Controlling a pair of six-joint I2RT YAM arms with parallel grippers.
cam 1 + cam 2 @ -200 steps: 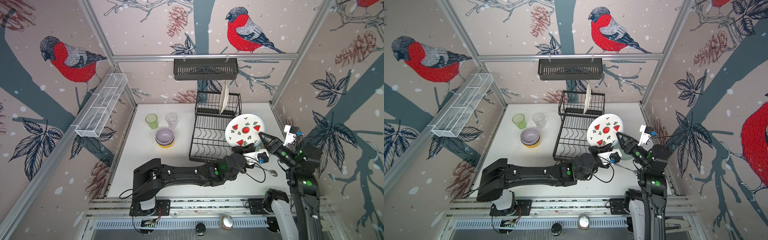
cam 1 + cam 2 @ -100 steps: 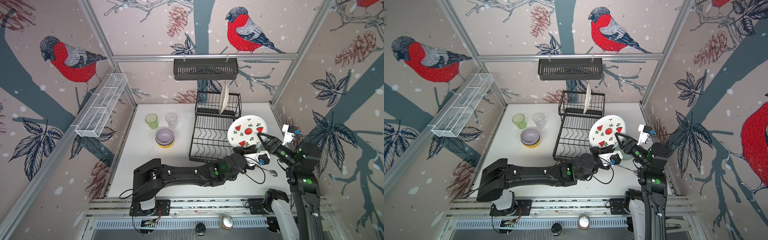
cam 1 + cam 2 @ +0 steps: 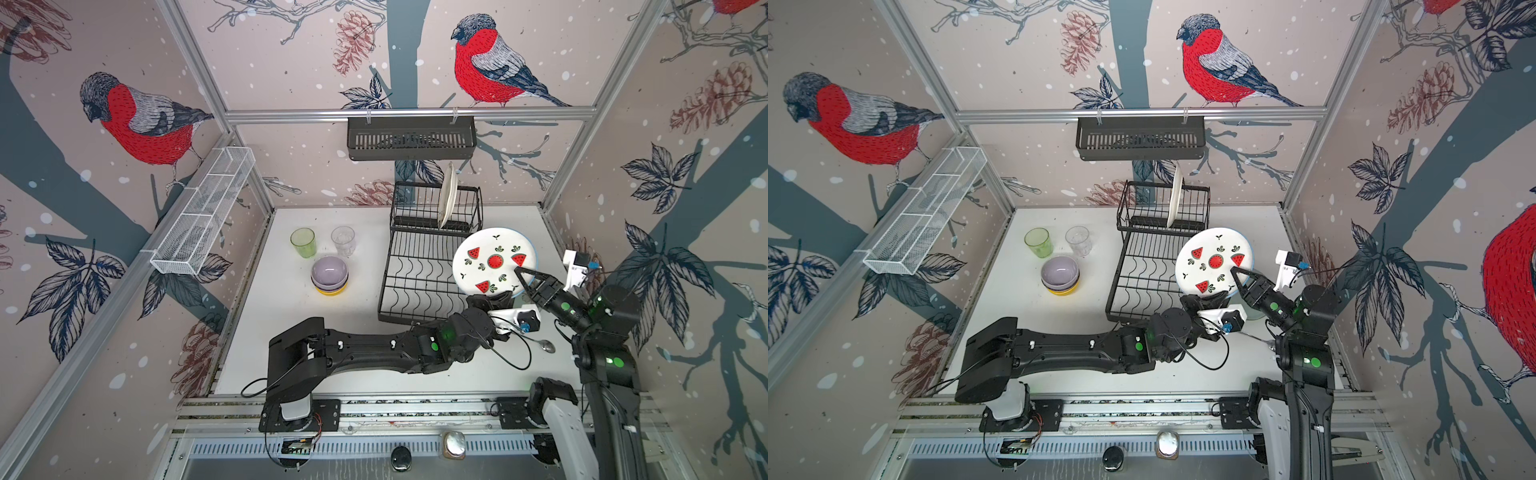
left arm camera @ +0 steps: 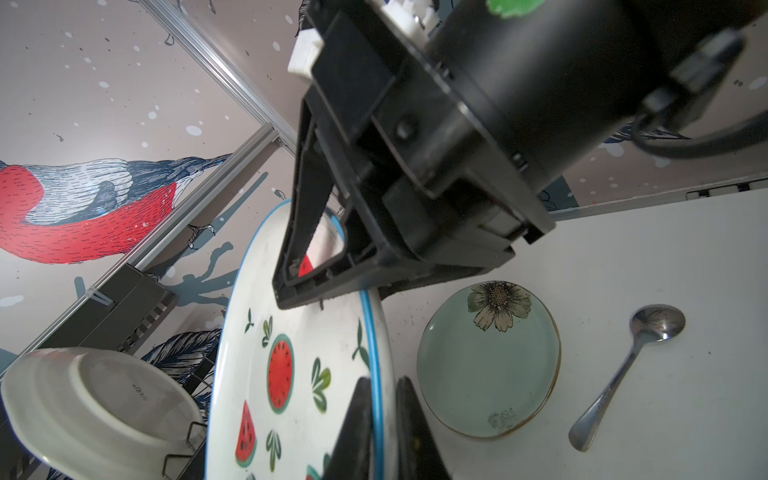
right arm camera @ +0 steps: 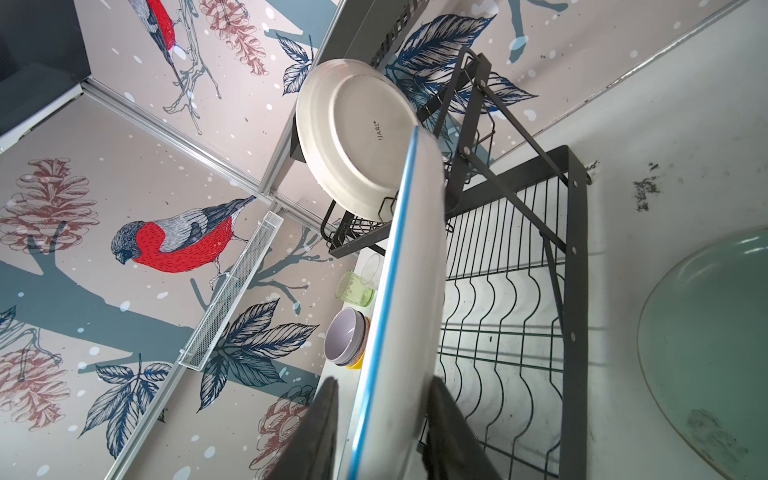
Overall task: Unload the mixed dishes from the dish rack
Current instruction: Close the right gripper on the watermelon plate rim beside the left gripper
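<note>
Gripping watermelon plate (image 3: 494, 259) at its blue rim with left end effector (image 4: 383, 388), clenched tight. Straddling same rim with right end effector (image 5: 384, 384), one finger either side; can't tell whether pinching or loose. Holding plate tilted, in the air, over right-arm edge of dish rack (image 3: 415, 270) lower tier. Seeing white plate (image 3: 446, 195) on edge in rack's raised tier. Seeing green plate (image 4: 486, 365) and spoon (image 4: 623, 374) flat on surface (image 3: 291, 332) beside rack, right-arm side; stacked bowls (image 3: 329, 274), green glass (image 3: 303, 243), clear glass (image 3: 343, 241) on rack's other side.
</note>
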